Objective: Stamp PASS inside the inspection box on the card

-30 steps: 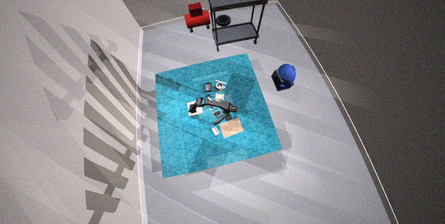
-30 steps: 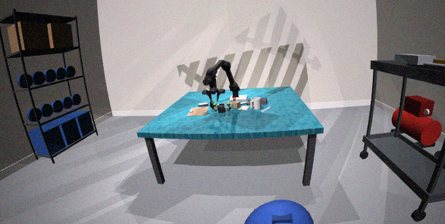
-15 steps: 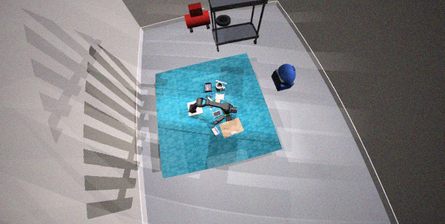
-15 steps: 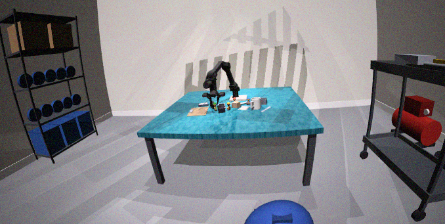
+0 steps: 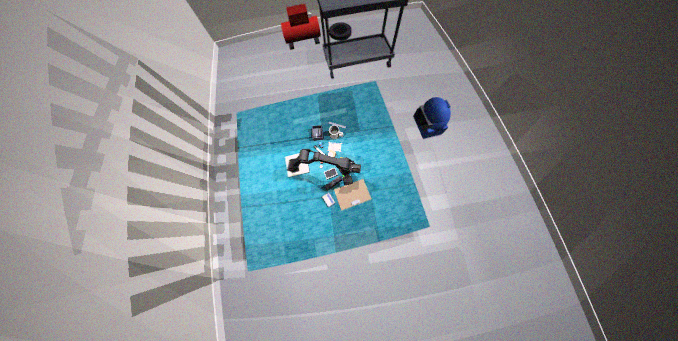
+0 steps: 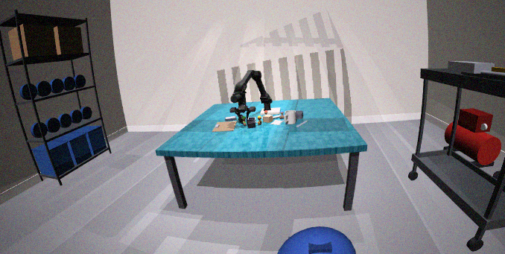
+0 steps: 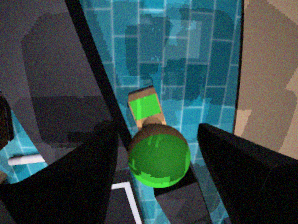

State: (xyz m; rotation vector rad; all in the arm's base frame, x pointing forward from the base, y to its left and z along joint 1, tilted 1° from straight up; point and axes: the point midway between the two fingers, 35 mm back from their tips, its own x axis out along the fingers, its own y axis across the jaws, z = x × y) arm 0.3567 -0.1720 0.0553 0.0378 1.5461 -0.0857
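Arm bent downward, fingers half-spread, gripping nothing.

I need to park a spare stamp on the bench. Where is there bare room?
The near half of the teal bench in front of the tan card looks free. It is crowded around the claw and green-knobbed stamp.

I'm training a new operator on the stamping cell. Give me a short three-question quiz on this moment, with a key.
1. True or false: the gripper is already shut on the green-knobbed stamp.
2. In the wrist view, the tan card lies to which side of the stamp: A left, B right?
3. What colour is the table?

Key: 1 false, it is open with a finger either side; 2 B; 3 teal.
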